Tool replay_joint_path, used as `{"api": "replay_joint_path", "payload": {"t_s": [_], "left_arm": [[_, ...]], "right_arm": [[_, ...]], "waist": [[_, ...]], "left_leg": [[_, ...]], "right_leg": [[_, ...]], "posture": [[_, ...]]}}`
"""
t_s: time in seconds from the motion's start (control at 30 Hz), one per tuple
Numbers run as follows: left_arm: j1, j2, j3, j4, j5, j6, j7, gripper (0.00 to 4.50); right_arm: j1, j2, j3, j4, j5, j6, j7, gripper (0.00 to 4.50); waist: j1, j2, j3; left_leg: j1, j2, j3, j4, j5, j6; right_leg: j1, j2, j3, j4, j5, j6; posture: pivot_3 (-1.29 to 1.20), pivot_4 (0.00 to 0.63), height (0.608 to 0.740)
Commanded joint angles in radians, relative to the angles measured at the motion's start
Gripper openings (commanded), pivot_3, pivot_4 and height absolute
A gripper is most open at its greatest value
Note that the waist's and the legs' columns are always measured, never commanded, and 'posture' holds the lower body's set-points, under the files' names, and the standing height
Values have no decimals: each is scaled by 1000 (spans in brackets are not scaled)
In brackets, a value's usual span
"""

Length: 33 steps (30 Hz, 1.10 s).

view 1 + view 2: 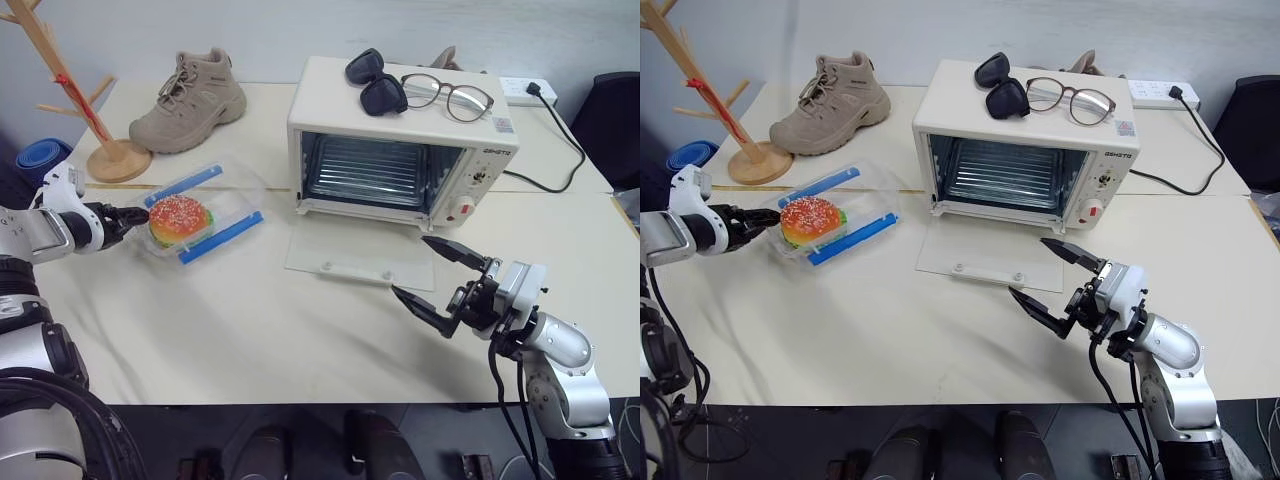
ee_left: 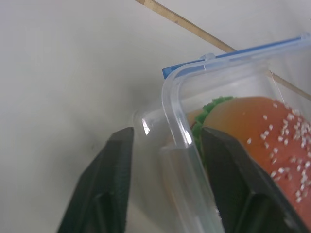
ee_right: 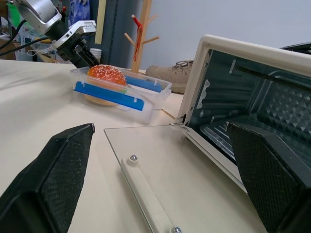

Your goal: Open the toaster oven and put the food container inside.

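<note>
The food container [image 1: 200, 215] lies left of the toaster oven [image 1: 400, 140], before a shoe [image 1: 190, 100].

wooden rack [image 1: 70, 95] top cut off; oven label [image 1: 497, 151] too small to read.

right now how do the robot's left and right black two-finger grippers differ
The left gripper is at the clear plastic food container holding a toy hamburger; the right gripper hangs free in front of the cream-white toaster oven, holding nothing.
The left's fingers straddle the container's end wall, one outside, one inside, at a narrow gap; the right's are spread wide.
Both have black fingers and are above the table.
</note>
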Motion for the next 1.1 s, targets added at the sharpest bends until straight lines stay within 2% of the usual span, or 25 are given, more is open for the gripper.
{"api": "replay_joint_path", "payload": {"t_s": [0.03, 0.1, 0.17, 0.23, 0.37, 0.5, 0.63, 0.8, 0.87, 0.97, 1.1], "left_arm": [[-13, 20, -1, -12, 35, 10, -4, 1223], [-14, 27, -1, -13, 45, 14, -11, 598], [-19, 36, -1, -15, 53, 15, -27, 226], [-43, 57, 5, -13, 54, 10, -51, 225], [-80, 116, -79, -69, 82, 29, -151, 225], [-74, 148, -196, -244, 55, 135, -258, 225], [-94, 57, -192, -437, 7, 297, -230, 225], [-123, -192, -131, -586, 10, 431, -122, 225], [-132, -305, -83, -611, 38, 443, -51, 954], [-163, -439, -64, -618, 28, 443, 8, 1781], [-203, -510, -52, -565, 78, 403, 67, 2948]], "right_arm": [[-13, 4, -10, 7, 5, -28, 6, 4500], [-20, 6, -7, 16, 3, -33, 6, 4500], [-27, 7, -7, 26, 2, -35, 5, 4500], [-31, 9, -9, 34, -2, -37, 0, 4500], [-34, 4, -16, 51, -6, -39, 0, 4500], [-2, -13, -60, 68, -28, -49, -29, 4500], [95, -30, -125, 51, -37, -57, -53, 4500], [190, -39, -151, 23, -48, -61, -60, 4500], [205, -32, -155, 12, -48, -61, -75, 4500], [252, -12, -161, -32, -38, -56, -107, 4500], [298, 19, -147, -81, -46, -58, -151, 4500]], "waist": [[0, 0, 0], [0, 0, 0], [1, 0, 0], [0, 0, 0], [-1, 0, 0], [4, 0, 0], [26, -1, 0], [26, -1, 0], [23, -1, 0], [15, -1, 0], [6, -1, 0]], "left_leg": [[0, 0, 0, 0, 0, 0], [0, 0, 0, 0, 0, 0], [0, 0, 0, 0, 0, 0], [0, 0, 0, 0, 0, 0], [-1, 0, 0, 0, 0, 0], [-1, 0, 0, 0, 0, 0], [-2, -1, -3, 1, 0, 1], [-2, -1, -3, 7, -1, 2], [-2, -1, -3, 9, -1, 2], [-2, 0, -2, 9, -1, 1], [-1, 0, -1, 9, -2, 0]], "right_leg": [[0, 0, 0, 0, 0, 0], [0, 0, 0, 0, 0, 0], [0, 0, 0, 0, 0, 0], [0, 0, 0, 0, 0, 0], [-1, 0, 0, 0, 0, 0], [-1, 0, 1, -1, 0, 0], [1, -1, 2, -1, 0, 0], [3, -1, 3, 1, 1, 1], [3, 0, 3, 2, 1, 1], [1, 1, 5, 4, 1, 1], [1, 2, 5, 5, 0, 1]], "posture": [[0, 150, 740], [0, 150, 740], [0, 150, 740], [0, 150, 740], [0, 150, 740], [0, 150, 740], [0, 150, 740], [0, 150, 740], [0, 150, 740], [0, 150, 740], [0, 150, 740]]}}
